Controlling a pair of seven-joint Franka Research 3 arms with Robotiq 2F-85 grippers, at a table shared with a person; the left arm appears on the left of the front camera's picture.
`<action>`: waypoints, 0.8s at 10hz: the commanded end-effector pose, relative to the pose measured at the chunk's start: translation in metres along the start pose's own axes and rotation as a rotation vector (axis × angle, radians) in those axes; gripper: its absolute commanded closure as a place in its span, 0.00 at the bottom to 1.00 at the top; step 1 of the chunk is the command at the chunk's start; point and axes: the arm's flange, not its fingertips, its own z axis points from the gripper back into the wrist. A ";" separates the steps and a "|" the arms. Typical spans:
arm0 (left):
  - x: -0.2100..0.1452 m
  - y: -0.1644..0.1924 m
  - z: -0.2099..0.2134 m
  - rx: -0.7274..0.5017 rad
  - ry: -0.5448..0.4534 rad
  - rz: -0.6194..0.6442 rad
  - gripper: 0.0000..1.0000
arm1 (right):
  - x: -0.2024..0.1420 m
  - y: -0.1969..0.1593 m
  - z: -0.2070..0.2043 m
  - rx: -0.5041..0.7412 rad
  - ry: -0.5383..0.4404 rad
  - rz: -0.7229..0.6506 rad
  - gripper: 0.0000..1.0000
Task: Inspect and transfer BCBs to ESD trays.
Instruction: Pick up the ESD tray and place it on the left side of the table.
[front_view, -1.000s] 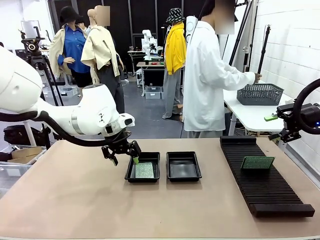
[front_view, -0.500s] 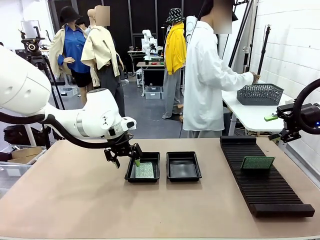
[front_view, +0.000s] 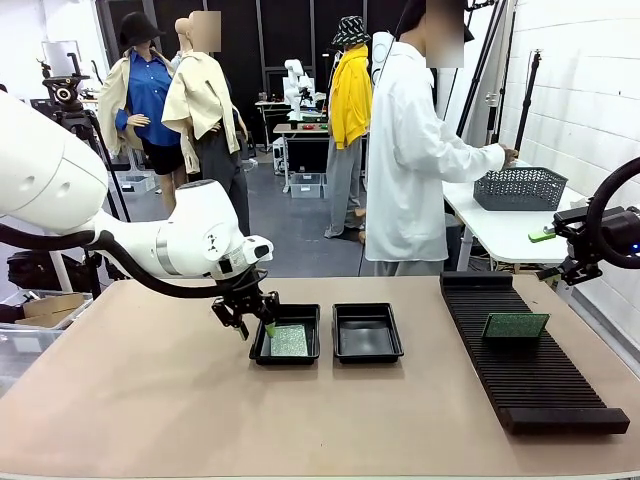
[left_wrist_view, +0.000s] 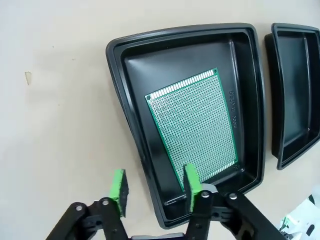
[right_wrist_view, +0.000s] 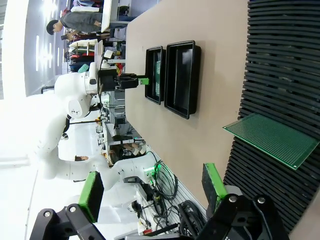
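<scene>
Beige counter (left_wrist_view: 60, 125), left tray (left_wrist_view: 116, 85) — the left hand (left_wrist_view: 155, 182), half-wide and empty, straddles its 9 o'clock rim; best lift straight up, sparing the board (left_wrist_view: 192, 130).

My left arm (front_view: 150, 245) is a glossy white rounded shell — black cable loop (front_view: 593, 215) at right wrist; left gripper (left_wrist_view: 152, 182) black, green pads (left_wrist_view: 119, 186).

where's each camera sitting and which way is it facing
Front: fixed on the robot's side, facing across the table toward the person; shows the left arm and right arm.
Left wrist: looks down past the left tool onto the BCB in the left tray.
Right wrist: rolled sideways, looks past the right tool across the rack toward the left arm.
Shared: all three show that tray and BCB.
</scene>
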 end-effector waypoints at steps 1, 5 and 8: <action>0.006 -0.001 -0.001 0.022 -0.006 0.016 1.00 | -0.001 0.001 -0.002 -0.007 -0.005 -0.013 0.00; 0.006 0.004 -0.001 0.008 -0.008 0.033 1.00 | -0.001 0.001 -0.002 -0.007 -0.005 -0.013 0.00; 0.001 0.005 -0.001 0.001 0.001 0.011 1.00 | -0.001 0.001 -0.002 -0.007 -0.005 -0.013 0.00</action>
